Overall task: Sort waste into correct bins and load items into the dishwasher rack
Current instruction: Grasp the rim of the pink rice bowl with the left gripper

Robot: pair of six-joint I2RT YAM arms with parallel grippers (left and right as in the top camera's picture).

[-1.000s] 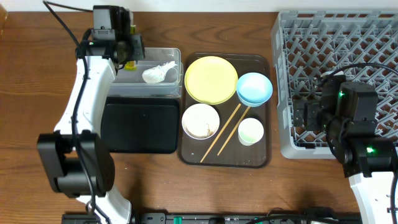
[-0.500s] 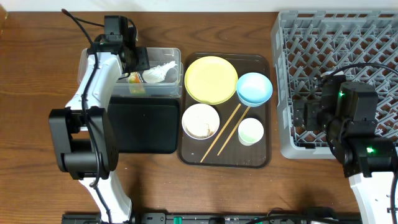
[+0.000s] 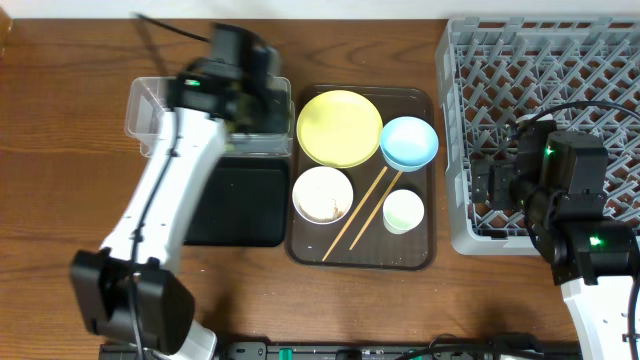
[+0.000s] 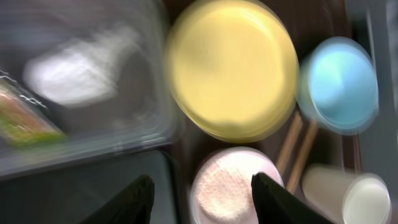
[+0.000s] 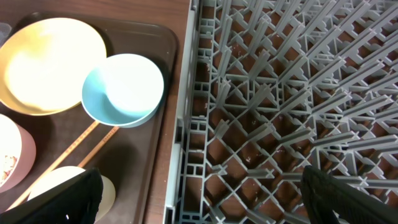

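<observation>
Left pincer (image 4: pixel 202 182): half open, empty, near yellow plate (image 4: pixel 231 67).
Right pincer (image 5: pixel 200 175): wide, empty, over rack (image 5: pixel 280 93), right of plate.
Wrapper (image 4: pixel 25 115), paper (image 4: pixel 71 68): in tub (image 4: pixel 93 146), left of plate.

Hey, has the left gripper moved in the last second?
Yes. In the overhead view the left gripper has swung right, from over the clear tub's left half to its right end, next to the yellow plate.

The left arm (image 3: pixel 165 190) reaches forward, its wrist blurred, the left gripper (image 4: pixel 202 199) parted and empty. The right gripper (image 5: pixel 202 202) hangs spread wide.
</observation>
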